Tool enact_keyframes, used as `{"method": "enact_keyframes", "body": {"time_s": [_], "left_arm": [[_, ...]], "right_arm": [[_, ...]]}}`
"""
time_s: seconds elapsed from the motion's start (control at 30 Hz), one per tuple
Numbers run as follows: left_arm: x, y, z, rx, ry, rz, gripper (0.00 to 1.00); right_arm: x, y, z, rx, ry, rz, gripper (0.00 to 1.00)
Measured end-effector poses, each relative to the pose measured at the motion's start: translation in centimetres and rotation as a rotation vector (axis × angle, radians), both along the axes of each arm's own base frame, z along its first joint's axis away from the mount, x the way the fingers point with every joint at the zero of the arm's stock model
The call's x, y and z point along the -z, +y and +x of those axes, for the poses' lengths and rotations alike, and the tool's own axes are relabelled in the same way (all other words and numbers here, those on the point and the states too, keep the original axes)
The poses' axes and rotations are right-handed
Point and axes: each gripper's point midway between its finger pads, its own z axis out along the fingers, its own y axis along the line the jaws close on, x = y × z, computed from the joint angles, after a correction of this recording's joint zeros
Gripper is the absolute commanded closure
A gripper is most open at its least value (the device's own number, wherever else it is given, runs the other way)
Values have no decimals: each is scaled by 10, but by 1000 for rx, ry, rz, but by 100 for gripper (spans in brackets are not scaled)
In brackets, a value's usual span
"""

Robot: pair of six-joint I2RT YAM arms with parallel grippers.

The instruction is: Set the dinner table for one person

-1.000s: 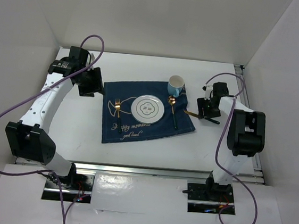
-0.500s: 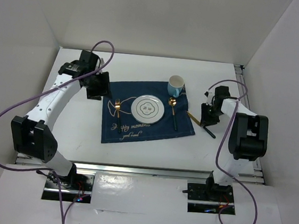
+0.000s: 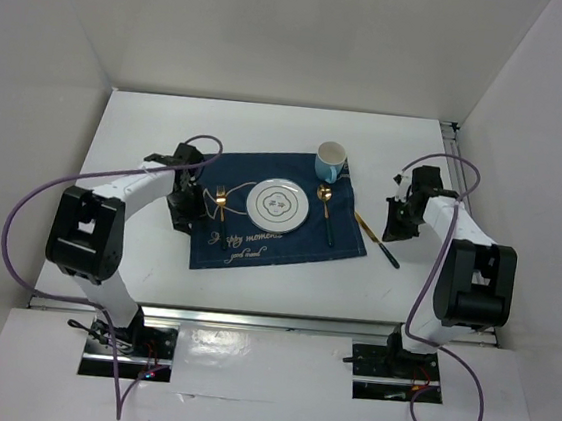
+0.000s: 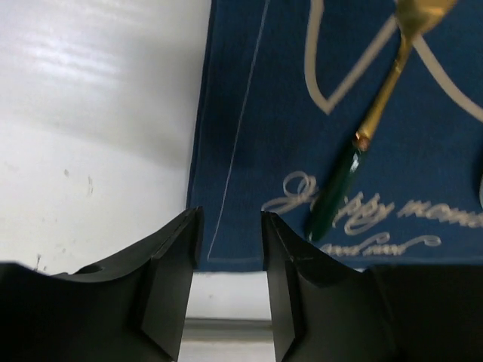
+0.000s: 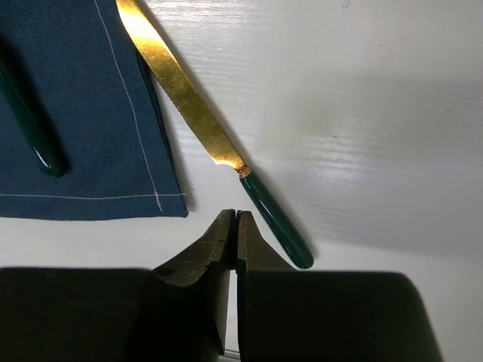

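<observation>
While both arms bend inward over the white dinner table [image 3: 269, 129], each wrist tips its claw down at the surface. The tabletop fills the floor of the white-walled booth, with its metal rail [image 3: 269, 320] running along the near edge just ahead of the arm bases.

On the left, the arm rises from its base to a dark elbow joint near the left side of the table. Its forearm then reaches right to the left edge of the dark blue placemat [image 3: 258, 238]. The left gripper [image 4: 230, 226] hangs low there with its two fingers parted by a narrow gap. Nothing sits between them; through the gap I see the mat's stitched border and near corner. A gold fork [image 4: 362, 136] with a green handle lies on the mat just beyond.

On the right, the arm folds up at its elbow, runs away from me, and curls its wrist back toward the mat. The right gripper [image 5: 234, 226] has its fingertips pressed together and holds nothing. They hover just beside the green handle of a gold knife [image 5: 219, 143]. The knife lies slanted on the bare table along the mat's right edge.

A white plate [image 3: 279, 203] sits mid-mat, a spoon [image 3: 327, 210] lies to its right, and a blue cup [image 3: 329, 160] stands at the far corner.
</observation>
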Motion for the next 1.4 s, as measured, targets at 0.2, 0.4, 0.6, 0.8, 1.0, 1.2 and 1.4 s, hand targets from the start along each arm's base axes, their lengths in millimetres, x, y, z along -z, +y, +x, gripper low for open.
{"method": "enact_keyframes", "body": {"time_s": [0.2,0.4,0.6,0.8,1.0,1.2,1.4], "left_arm": [[34,7,8,-46,63,40,55],[37,18,8,-74,108,52,88],[38,20,10,-107,199,12,100],[37,24,15,-125,253,2,100],[36,27,24,-122,260,15,100],[35,37,58,-120,217,44,100],[33,53,90,-141,151,62,100]], "right_arm": [[1,-1,-2,23,9,7,100],[-4,-1,-3,45,-5,14,54],[-7,3,-5,33,-18,24,43],[-9,12,-7,2,-22,26,42],[-1,23,-10,-34,7,19,42],[5,23,-11,-39,26,8,42],[18,25,-15,-47,74,-14,42]]}}
